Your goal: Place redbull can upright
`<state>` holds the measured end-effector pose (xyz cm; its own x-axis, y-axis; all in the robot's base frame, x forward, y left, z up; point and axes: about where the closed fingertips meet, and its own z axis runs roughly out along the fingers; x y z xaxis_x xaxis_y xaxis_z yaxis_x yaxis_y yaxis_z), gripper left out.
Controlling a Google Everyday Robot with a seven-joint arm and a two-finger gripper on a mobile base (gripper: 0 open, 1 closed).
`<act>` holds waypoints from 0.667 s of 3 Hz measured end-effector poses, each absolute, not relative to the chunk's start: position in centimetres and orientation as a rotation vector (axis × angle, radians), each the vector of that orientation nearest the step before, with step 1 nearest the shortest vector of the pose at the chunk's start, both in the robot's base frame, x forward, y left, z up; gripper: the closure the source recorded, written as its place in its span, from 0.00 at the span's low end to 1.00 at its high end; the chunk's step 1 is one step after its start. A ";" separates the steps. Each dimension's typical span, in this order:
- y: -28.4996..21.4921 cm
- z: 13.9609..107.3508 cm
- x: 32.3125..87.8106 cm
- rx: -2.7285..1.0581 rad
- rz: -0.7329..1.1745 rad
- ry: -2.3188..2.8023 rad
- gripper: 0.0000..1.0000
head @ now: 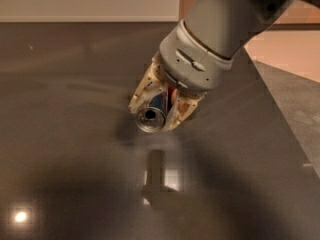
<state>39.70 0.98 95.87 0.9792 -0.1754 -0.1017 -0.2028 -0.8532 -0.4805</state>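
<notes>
The redbull can [152, 115] is held tilted in my gripper [156, 121], its round silver end facing the camera and a strip of blue and red showing on its body. The gripper hangs from the grey arm in the middle of the view, a little above the dark glossy tabletop [60, 134]. Its cream fingers [141, 95] are shut on the can from both sides. The can's far end is hidden inside the gripper.
The table's right edge [280, 114] runs diagonally down the right side, with grey floor beyond it. A pale wall runs along the top. Light glare spots show on the tabletop at lower left and below the gripper.
</notes>
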 end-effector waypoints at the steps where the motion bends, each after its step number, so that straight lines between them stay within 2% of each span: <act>1: 1.0 96.9 39.2 -2.546 0.026 0.474 1.00; 2: 0.2 96.3 38.6 -2.432 0.050 0.664 1.00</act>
<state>38.59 0.16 96.27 0.8733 -0.4493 -0.1881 -0.4725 -0.6878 -0.5510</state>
